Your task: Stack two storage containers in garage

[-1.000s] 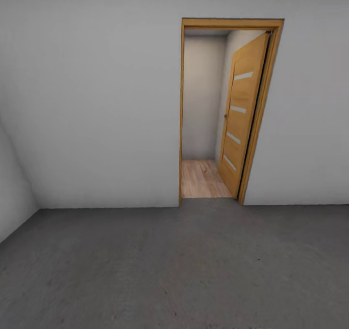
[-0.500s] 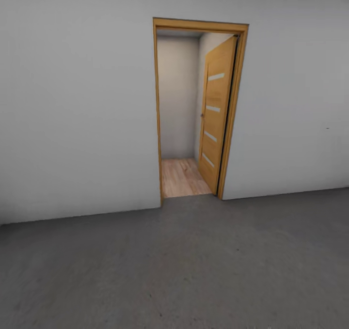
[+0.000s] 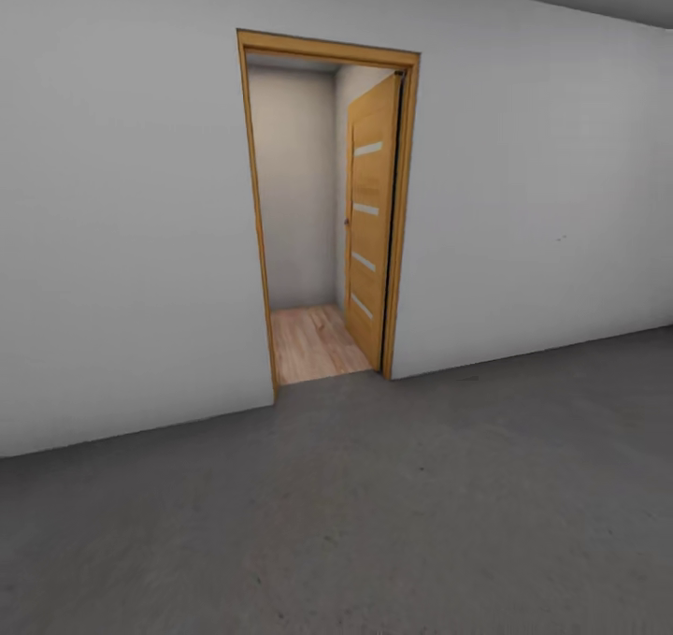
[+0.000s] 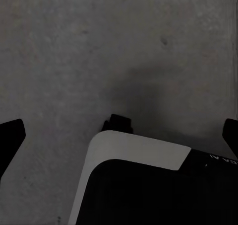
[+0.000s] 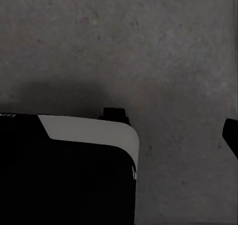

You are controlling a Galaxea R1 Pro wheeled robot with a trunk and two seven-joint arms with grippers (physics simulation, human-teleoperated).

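A home's garage: bare white walls meet a dark grey, concrete-like floor. A wood-framed doorway stands in the wall, its panelled door swung inward, opening onto light wood planks in the room beyond.

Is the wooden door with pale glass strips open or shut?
Open. The wooden door is swung inward against the side wall, leaving the doorway clear to the light plank floor beyond.
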